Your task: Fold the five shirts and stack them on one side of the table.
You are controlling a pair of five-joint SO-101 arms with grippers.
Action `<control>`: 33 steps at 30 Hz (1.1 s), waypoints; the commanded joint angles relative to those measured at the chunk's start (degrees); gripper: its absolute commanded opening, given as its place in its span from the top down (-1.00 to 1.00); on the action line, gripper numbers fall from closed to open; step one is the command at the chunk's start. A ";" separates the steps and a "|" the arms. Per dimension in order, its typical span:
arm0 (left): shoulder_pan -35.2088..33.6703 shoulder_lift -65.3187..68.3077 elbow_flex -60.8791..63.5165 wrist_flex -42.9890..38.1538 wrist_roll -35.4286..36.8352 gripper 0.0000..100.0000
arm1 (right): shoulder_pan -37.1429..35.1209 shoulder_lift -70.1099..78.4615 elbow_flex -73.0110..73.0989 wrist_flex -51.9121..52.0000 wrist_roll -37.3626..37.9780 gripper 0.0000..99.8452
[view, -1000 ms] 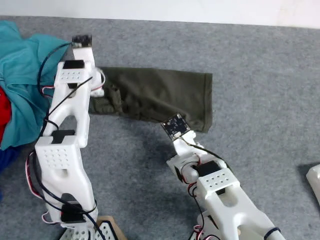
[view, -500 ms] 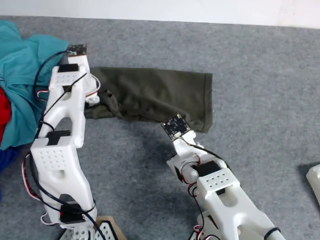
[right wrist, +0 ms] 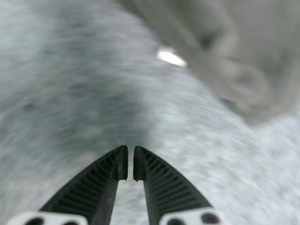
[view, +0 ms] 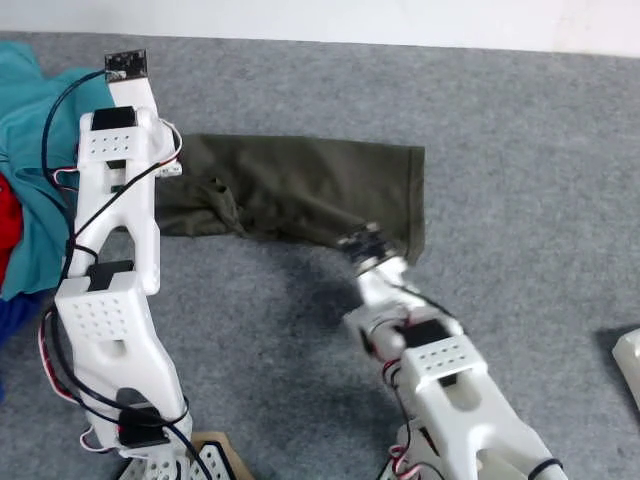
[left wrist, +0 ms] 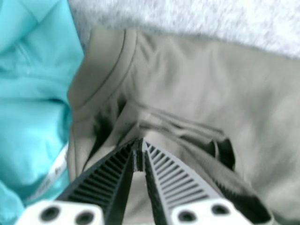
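Judging from the present layout, the main hazard lies at the crumpled collar end of the olive shirt [view: 310, 185], which is spread as a long folded band across the middle of the bench [view: 520, 150]. A ridge of bunched cloth is seen there in the left wrist view [left wrist: 197, 84], and it would be pressed into the next fold unless it is smoothed first. The teal shirt [view: 40, 150] lies touching that same end. If a pinch were taken carelessly, both garments could be caught and the unfolded pile, with the red shirt [view: 8, 225] under it, dragged along.

The left end effector [left wrist: 139, 143] is held just over the ridge with its jaws drawn together; no cloth can be made out between the tips. The right end effector [right wrist: 126, 161] is likewise closed, with only a sliver of gap, and is poised over bare bench just beside the shirt's near edge [right wrist: 225, 42]. A forward push from there could ruck that edge and undo the fold.

Compared with a second ago, the left arm has been raised and shifted slightly, still over the shirt's left end. The crumpled end has been left drawn out a little further leftward. The right wrist has been tipped forward, and its end effector [view: 362, 243] brought closer to the shirt's near edge.
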 commanded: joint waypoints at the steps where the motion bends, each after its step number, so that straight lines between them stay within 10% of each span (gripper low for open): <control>1: -0.22 -2.68 0.22 6.51 5.89 0.99 | 10.68 -2.15 -10.51 1.71 -11.96 0.86; 13: -2.51 -17.36 11.30 14.15 6.24 0.99 | 11.91 0.13 -19.47 -2.77 -16.70 0.56; 33: -5.76 -42.77 56.57 -19.25 4.40 0.99 | 16.13 44.70 -47.25 -11.56 -16.62 0.56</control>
